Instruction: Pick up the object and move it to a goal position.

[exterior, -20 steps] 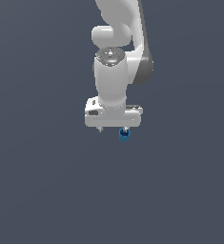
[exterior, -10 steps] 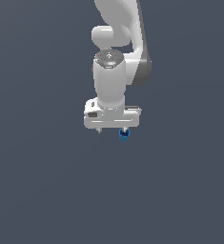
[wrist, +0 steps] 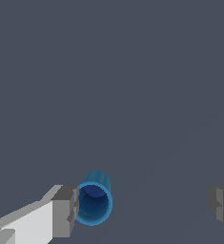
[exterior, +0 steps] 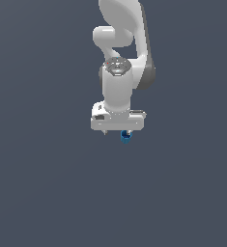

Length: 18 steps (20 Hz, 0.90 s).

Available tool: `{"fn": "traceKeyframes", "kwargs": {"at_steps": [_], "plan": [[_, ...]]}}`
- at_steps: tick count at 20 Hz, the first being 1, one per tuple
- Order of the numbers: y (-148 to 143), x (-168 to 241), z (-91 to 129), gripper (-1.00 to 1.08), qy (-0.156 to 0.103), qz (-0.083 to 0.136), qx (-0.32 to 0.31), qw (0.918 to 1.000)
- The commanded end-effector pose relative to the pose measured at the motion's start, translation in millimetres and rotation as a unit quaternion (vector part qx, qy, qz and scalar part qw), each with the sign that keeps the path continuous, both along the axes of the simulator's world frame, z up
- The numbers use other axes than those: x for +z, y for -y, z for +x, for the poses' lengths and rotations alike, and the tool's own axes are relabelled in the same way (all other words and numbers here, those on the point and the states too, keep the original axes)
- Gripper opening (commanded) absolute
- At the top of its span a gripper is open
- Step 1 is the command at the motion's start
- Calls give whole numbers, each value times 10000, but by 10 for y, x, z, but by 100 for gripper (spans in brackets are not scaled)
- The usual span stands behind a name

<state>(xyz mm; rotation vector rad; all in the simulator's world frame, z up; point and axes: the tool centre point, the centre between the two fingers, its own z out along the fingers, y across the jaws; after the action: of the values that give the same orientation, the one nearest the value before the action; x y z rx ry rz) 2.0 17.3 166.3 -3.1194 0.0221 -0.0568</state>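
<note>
The object is a small bright blue cylinder (exterior: pixel 126 137), cup-like with a darker hollow end (wrist: pixel 94 198). In the exterior view it shows just under the white gripper body, toward that view's right. My gripper (exterior: pixel 117 132) is open, with the jaws spread wide. In the wrist view the cylinder lies between the two grey fingers, close beside one finger (wrist: pixel 66 209) and far from the other (wrist: pixel 221 207). I cannot tell whether the near finger touches it. The gripper's midpoint (wrist: pixel 143 209) is over bare floor beside the cylinder.
A plain dark grey-blue surface (exterior: pixel 47 193) fills both views. The white arm (exterior: pixel 120 43) rises above the gripper in the exterior view. No other objects or goal marker show.
The arm and gripper have come down slightly over the cylinder. The cylinder has stayed at about the same spot. The jaws remain open.
</note>
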Motion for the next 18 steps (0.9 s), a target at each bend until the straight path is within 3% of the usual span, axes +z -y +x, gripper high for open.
{"fn": "traceKeyframes", "kwargs": {"at_steps": [1,11,18], "plan": [[-85,-119,-77,100,-32,-12,-86,10000],[-434,-633,-491,100,-158,-76,-502,9986],[-516,-757,-613,100,-188,-95,-608,9979]]}}
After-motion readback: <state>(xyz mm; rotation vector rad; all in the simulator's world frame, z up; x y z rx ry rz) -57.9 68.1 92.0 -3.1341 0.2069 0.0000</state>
